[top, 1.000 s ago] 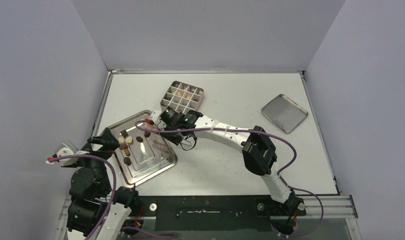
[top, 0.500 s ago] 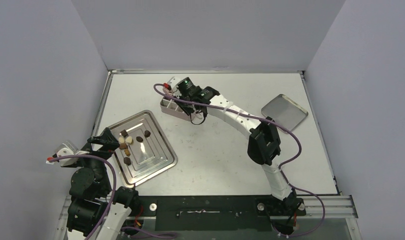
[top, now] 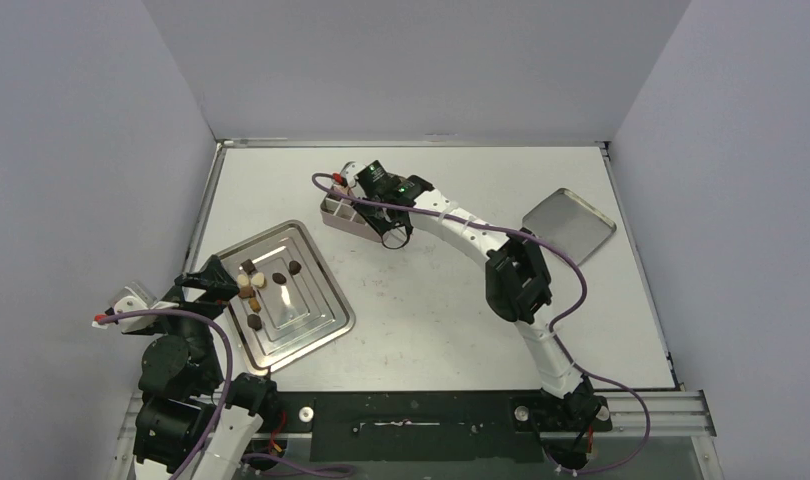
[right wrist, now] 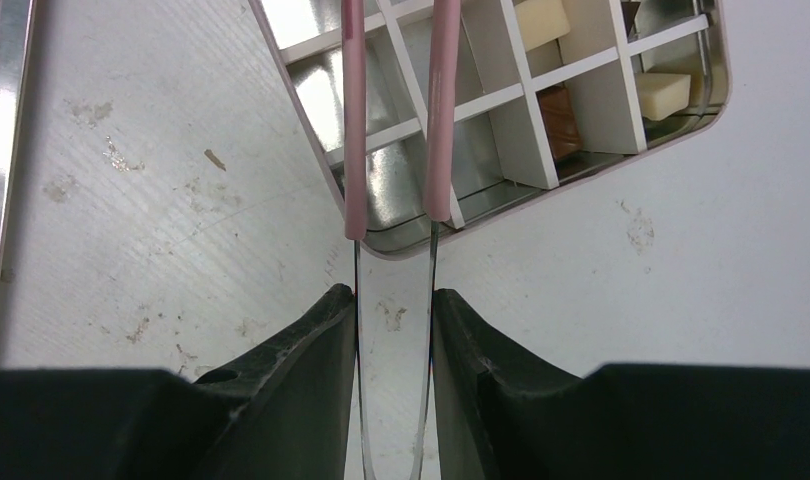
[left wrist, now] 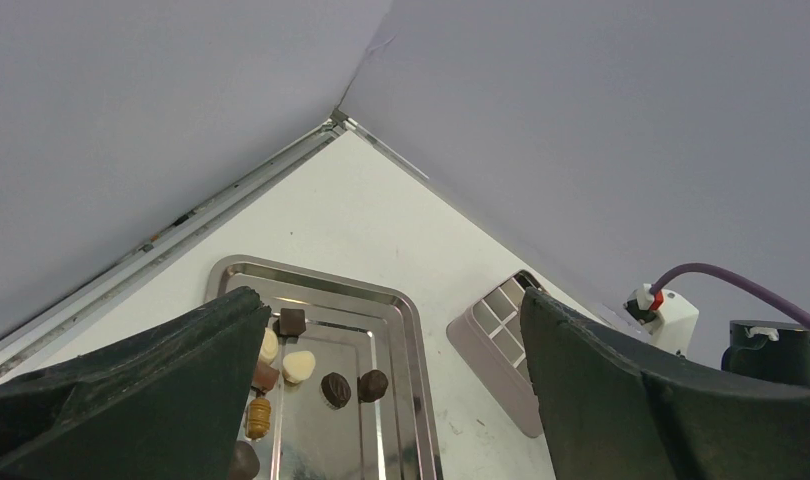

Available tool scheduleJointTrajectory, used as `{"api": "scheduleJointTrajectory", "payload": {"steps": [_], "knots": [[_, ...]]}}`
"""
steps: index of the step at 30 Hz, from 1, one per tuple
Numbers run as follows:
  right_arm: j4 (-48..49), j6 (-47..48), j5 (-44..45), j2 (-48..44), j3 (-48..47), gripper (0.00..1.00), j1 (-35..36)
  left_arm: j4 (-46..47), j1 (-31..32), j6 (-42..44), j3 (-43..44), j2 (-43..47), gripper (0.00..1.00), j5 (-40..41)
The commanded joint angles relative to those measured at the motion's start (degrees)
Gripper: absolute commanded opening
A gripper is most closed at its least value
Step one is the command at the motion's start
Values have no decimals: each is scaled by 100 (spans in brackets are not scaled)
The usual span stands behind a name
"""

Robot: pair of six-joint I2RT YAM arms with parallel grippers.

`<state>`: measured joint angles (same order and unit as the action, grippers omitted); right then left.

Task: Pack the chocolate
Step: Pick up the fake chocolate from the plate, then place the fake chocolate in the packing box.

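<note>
- The chocolate [left wrist: 299,366] is mostly lying on the silver tray [left wrist: 401,310]. It forms a loose cluster of dark, tan and cream pieces just beyond the left gripper's fingertips, closer to the finger at the left edge of the wrist view.
- A few more cream and brown pieces are sitting in compartments of the gridded tin [right wrist: 501,200], ahead of the right gripper's fingers and off to one side of them.
- The right gripper [right wrist: 393,315] is pinching a pair of tweezers [right wrist: 439,110], its fingers pressing on the thin metal blades.
- The tweezers' pink arms are reaching forward from those fingers over the tin's nearest corner compartments. Their tips are running out of the wrist view, so I cannot tell whether they are carrying a piece.
- The left gripper [left wrist: 389,310] is hanging with its fingers spread wide and holding nothing.
- A square silver lid [top: 569,227] is lying on the table [top: 461,320], well apart from both pairs of fingers.
</note>
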<state>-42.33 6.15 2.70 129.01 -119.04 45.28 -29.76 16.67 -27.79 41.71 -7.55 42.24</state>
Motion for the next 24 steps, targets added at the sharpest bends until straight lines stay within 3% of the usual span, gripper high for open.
{"api": "scheduleJointTrajectory", "payload": {"steps": [1, 10, 24], "knots": [[135, -88, -9, 82, -141, 26, -80, 216, -32, 95, 34, 44, 97, 30], [172, -97, 48, 3, -99, 37, -89, 220, -32, 99, 38, 37, 97, 37], [227, -24, 79, -483, 96, 37, 143, 212, -41, 109, 45, -8, 97, 62]]}}
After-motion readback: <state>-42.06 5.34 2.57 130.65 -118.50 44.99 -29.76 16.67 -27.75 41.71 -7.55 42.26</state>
